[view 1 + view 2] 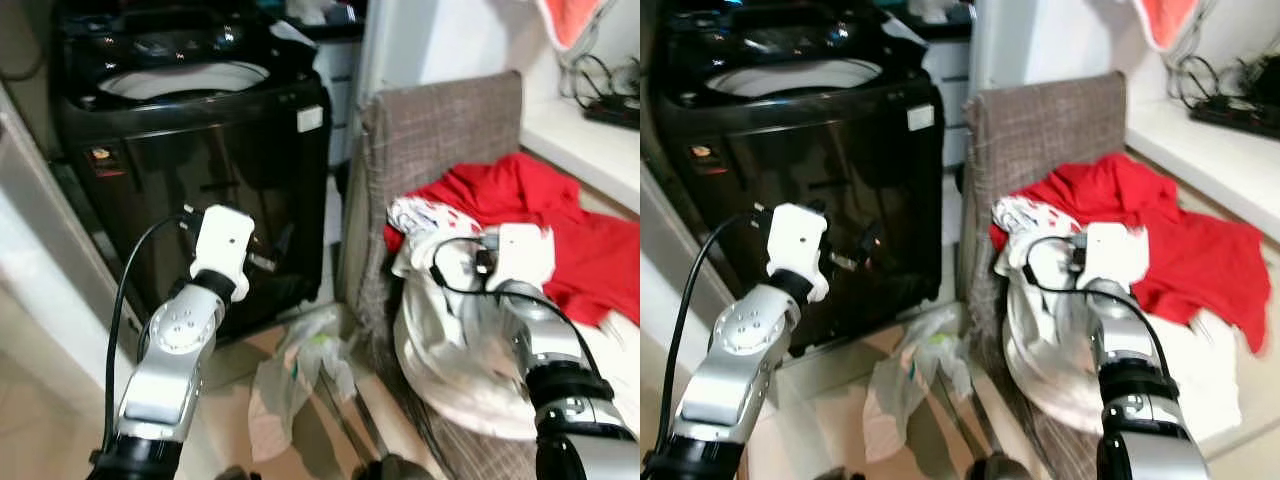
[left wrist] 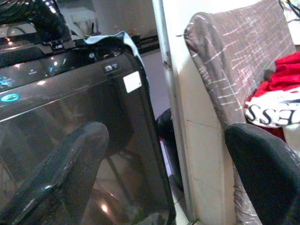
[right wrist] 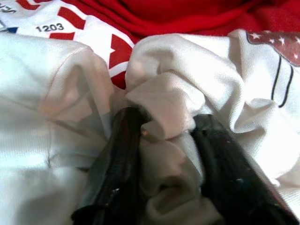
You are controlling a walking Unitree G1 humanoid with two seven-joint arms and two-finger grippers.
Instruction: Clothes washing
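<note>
1. The right gripper (image 3: 161, 187) has its two black fingers closed on a bunched fold of the white garment (image 3: 164, 108); the cloth is squeezed between them.
2. The left gripper (image 2: 164, 187) is empty, with its fingers spread wide. It hangs in front of the black washing machine (image 1: 200, 150), at about 9 o'clock from the right gripper.
3. The white garment lies in a pile on the seat of the brown checked chair (image 1: 440, 130). The red garment (image 1: 560, 220) lies beside it, at about 1 o'clock from the right gripper.
4. The washing machine stands at about 10 o'clock, a narrow gap from the chair, and its top looks open.
5. I judge the task is near its start: one garment is gripped, but nothing seems carried to the machine yet.
6. A crumpled plastic bag (image 1: 295, 375) lies on the floor between chair and machine.
</note>
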